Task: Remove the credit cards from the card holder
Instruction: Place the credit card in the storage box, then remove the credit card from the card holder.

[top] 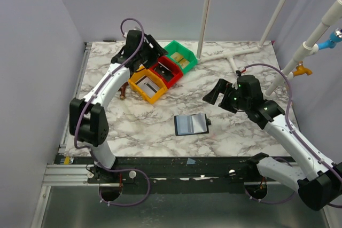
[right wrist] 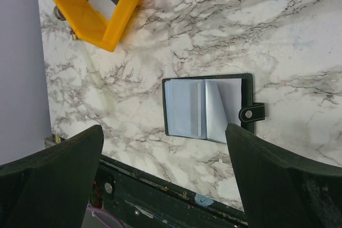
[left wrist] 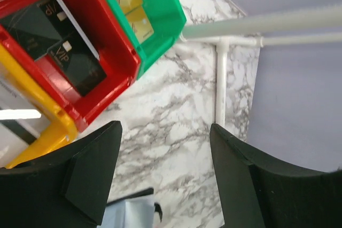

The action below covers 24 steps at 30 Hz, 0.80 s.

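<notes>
Marble top [top: 133, 129], left to right: left gripper [top: 145, 44] hangs by the far bins [top: 151, 96], fingers apart, empty — gold cards [left wrist: 130, 5] lie in the green bin [left wrist: 163, 25] beside it. The holder [top: 191, 124] lies spread open at centre front, long side running left-right. Right gripper [top: 215, 94], wide open and empty, hovers just beyond it to the right — clearly the nearer arm. Any card inside, I can't tell.

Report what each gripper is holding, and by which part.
Nothing is held. The left gripper is open near the red bin; the right gripper is open above the opened card holder.
</notes>
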Each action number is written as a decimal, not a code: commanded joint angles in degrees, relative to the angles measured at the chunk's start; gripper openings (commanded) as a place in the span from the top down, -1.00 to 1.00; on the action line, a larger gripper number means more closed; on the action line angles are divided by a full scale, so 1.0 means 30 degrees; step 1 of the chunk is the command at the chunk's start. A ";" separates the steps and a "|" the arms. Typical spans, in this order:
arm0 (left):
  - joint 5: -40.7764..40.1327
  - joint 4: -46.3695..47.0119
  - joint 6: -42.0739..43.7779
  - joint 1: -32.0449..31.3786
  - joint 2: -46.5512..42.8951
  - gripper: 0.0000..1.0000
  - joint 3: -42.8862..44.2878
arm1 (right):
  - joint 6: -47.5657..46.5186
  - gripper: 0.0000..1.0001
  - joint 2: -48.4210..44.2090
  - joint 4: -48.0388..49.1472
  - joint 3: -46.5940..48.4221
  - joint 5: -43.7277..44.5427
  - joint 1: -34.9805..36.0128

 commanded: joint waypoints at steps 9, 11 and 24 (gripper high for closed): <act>0.3676 0.0262 0.4785 -0.0885 -0.8229 -0.39 -0.9402 | -0.0703 -1.00 0.2087 0.0545 -0.0645 0.1586 0.1612; 0.3820 0.0023 0.5187 -0.1215 -0.9182 -0.39 -1.0579 | -0.0674 -1.00 0.2689 0.0701 -0.0565 0.2134 0.2326; 0.4106 0.1273 0.5456 -0.2175 -1.2001 -0.39 -1.6309 | 0.0943 -0.87 0.7996 0.0423 0.1219 0.8432 0.8756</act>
